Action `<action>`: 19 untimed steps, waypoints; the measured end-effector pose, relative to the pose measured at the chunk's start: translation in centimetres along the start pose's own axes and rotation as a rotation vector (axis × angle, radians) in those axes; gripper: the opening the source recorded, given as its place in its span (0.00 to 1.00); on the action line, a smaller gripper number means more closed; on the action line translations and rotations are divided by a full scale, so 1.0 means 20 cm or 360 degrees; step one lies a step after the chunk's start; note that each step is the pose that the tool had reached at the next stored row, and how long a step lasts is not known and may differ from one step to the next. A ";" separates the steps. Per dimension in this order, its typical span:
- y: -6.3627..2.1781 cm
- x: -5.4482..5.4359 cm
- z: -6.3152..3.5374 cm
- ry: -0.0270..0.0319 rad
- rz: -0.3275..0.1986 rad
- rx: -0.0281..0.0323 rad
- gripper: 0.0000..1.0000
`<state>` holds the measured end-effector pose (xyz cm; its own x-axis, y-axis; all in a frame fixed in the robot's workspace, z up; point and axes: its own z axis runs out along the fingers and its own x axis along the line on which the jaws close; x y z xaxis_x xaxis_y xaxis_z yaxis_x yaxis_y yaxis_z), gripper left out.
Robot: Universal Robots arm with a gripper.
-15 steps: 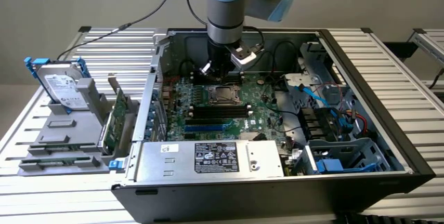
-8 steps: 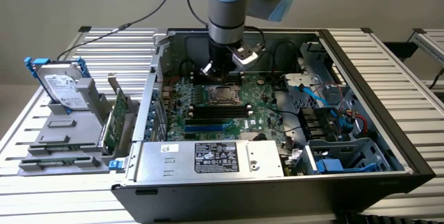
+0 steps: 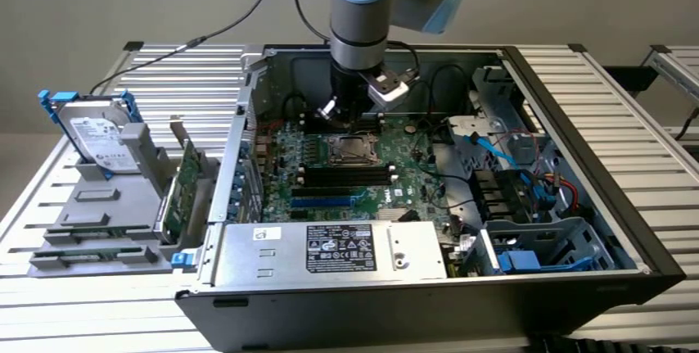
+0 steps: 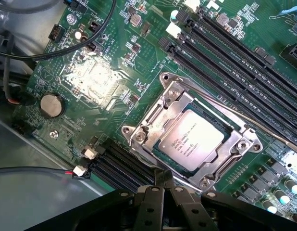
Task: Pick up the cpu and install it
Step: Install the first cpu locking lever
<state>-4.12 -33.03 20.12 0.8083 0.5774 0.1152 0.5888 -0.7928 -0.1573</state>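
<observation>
As seen in both views:
End effector point(image 4: 164, 185): fingers together, holding nothing, poised just above the socket's edge.
Cpu point(image 4: 191, 140): seated flat in the metal socket frame point(image 4: 153, 126) on the motherboard point(image 4: 115, 57), silver top up.
Computer case point(image 3: 590, 124): lying open on the bench point(image 3: 98, 320).
Hard drive point(image 3: 96, 133): upright in a grey holder, outside the case at the exterior view's left.

Grey cylindrical arm point(image 3: 355, 17) with light-blue joint caps, trailing black cable, black fingers point(image 4: 155, 199) at its tip
</observation>
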 end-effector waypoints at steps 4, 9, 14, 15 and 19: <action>0.004 0.00 0.004 -0.00019 -0.0013 0.00015 0.11; 0.007 0.01 0.010 -0.00035 -0.0021 0.00024 0.11; 0.006 0.01 0.014 -0.00040 -0.0026 0.00031 0.11; 0.005 0.01 0.014 -0.00042 -0.0026 0.00030 0.11; 0.004 0.01 0.014 -0.00040 -0.0026 0.00031 0.11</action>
<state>-3.92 -32.94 19.84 0.7985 0.5908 0.1153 0.6020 -0.7829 -0.1573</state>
